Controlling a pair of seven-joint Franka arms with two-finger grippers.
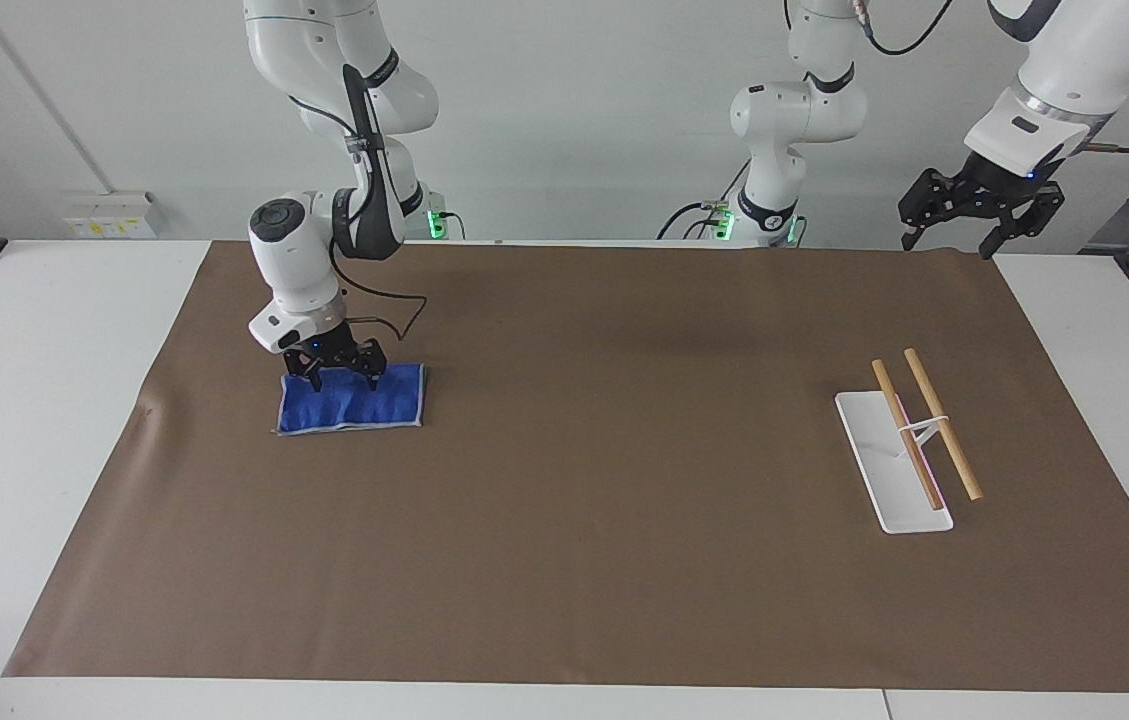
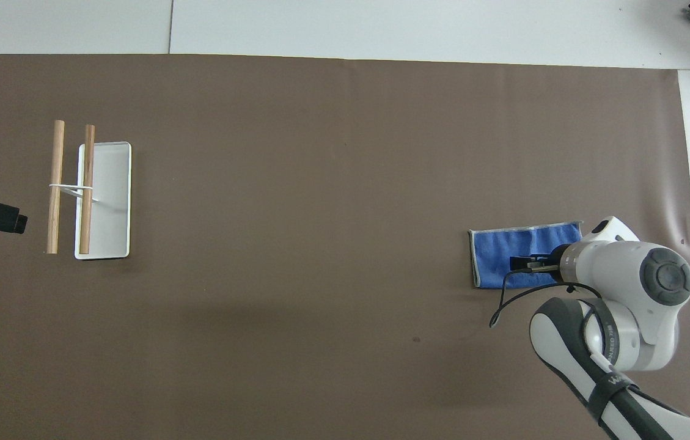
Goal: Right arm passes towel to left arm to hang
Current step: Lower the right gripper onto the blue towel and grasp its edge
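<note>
Towel (image 1: pixel 352 405) flat on the brown mat (image 1: pixel 564 560), right arm's end of the table

Right gripper (image 1: pixel 334 375) is down on the towel's robot-side edge, fingers spread apart with the tips poking the cloth, nothing lifted. In the overhead view the towel's at about 3 o'clock and the wooden rack (image 1: pixel 909 440) on its white base at 9 o'clock, well apart. Left gripper (image 1: pixel 959 235) hangs waiting high over the middle of the mat's end, by the rack, fingers apart too, holding nothing.
</note>
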